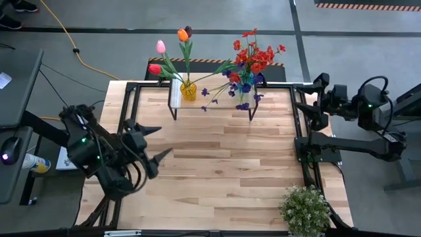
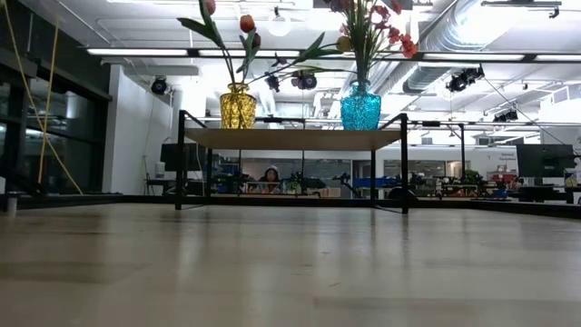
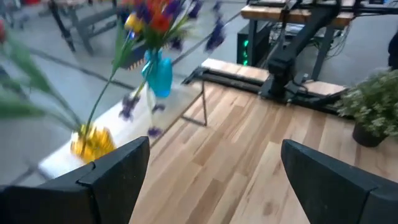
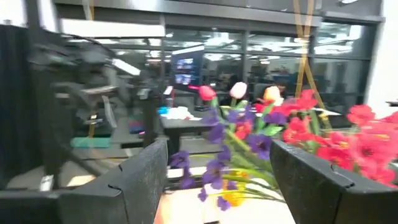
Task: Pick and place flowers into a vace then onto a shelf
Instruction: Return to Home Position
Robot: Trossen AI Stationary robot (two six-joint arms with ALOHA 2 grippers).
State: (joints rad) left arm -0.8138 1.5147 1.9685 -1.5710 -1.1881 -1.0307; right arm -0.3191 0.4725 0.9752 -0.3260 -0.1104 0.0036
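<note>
Left claw (image 1: 164,140): wide open, empty, over the surface (image 1: 223,171).
Right claw (image 4: 219,146): part open, empty, near the shelf's end.
Shelf (image 2: 290,138): ahead of left claw, well apart.
Yellow vase (image 1: 189,90): upright on shelf, tulips (image 1: 183,34) inside.
Blue vase (image 2: 360,107): upright on shelf, nearer right claw.
Risk: red flowers (image 4: 367,146) close ahead of right claw, likely snagged by a careless swing, tipping blue vase; purple sprays (image 1: 229,92) overhanging shelf edge, liable to catch too.

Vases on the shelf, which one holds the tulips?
The yellow vase; it holds pink, orange and red tulips, while the blue vase holds red and purple sprays.
</note>
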